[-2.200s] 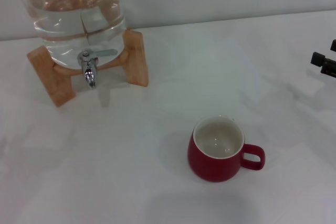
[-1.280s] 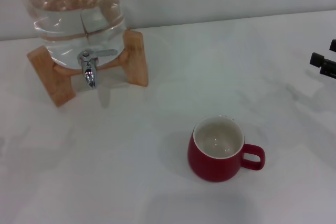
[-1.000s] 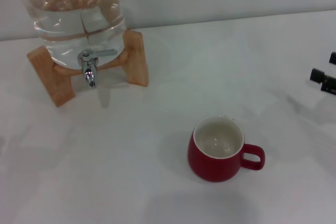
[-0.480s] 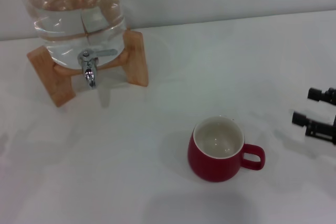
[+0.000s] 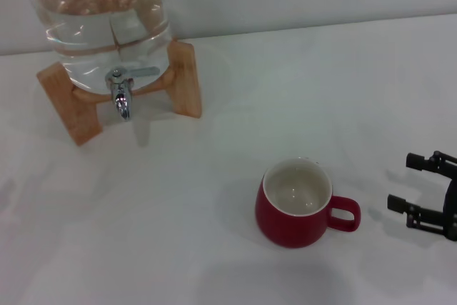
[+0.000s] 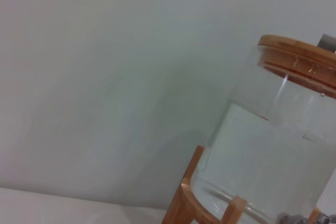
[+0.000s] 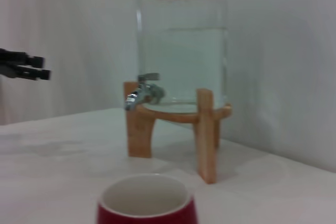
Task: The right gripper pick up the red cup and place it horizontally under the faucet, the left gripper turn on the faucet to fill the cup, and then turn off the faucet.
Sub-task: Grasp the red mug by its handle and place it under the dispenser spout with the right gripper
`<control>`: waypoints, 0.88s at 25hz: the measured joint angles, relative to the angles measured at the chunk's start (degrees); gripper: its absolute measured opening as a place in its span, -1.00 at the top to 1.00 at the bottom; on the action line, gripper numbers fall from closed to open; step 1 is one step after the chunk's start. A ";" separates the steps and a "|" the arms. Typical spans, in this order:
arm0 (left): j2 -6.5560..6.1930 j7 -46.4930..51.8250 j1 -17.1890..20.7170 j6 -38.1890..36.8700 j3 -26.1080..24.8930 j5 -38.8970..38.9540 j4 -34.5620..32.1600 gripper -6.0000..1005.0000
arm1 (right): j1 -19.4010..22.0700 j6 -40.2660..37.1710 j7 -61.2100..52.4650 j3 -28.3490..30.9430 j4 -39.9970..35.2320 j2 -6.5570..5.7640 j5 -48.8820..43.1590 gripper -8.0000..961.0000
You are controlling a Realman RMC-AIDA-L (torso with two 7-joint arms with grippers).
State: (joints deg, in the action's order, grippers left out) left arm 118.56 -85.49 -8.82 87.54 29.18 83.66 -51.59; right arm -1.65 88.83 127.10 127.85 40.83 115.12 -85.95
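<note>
Cup (image 5: pixel 294 208) upright on the tabletop (image 5: pixel 235 105), empty, white inside showing, handle (image 5: pixel 345 213) toward the right tool (image 5: pixel 418 189); well apart from the faucet (image 5: pixel 121 91) on the jar (image 5: pixel 100 19) in its wooden stand (image 5: pixel 187 80). Right tool just beside the handle, fingers spread, gripping nothing. Step in hand, by the look of it: closing in for the pick. Best done low and level, with the fingers astride the handle or the near wall, square before the squeeze, no nudge to the glossy body. Left tool (image 7: pixel 23 66) far off in the right wrist view, beside the jar; open, how wide cannot tell. No brand, label or writing legible anywhere.
</note>
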 joint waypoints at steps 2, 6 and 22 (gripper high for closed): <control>0.00 0.08 -0.06 0.00 0.00 0.00 0.00 -0.76 | 0.46 1.59 0.95 -0.05 -0.01 0.03 0.04 -0.62; -0.05 0.16 -0.22 0.00 0.01 0.00 0.00 -0.76 | 1.32 3.14 1.99 -0.54 -0.13 0.37 0.36 -0.62; -0.18 0.49 -1.66 0.20 0.18 -0.07 -0.01 -0.76 | 0.80 -3.38 7.12 -11.32 -2.83 0.72 4.79 -0.62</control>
State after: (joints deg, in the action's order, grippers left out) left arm 118.38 -85.00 -10.48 87.74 29.36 83.60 -51.60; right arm -0.85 85.45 134.22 116.53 37.99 115.85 -81.16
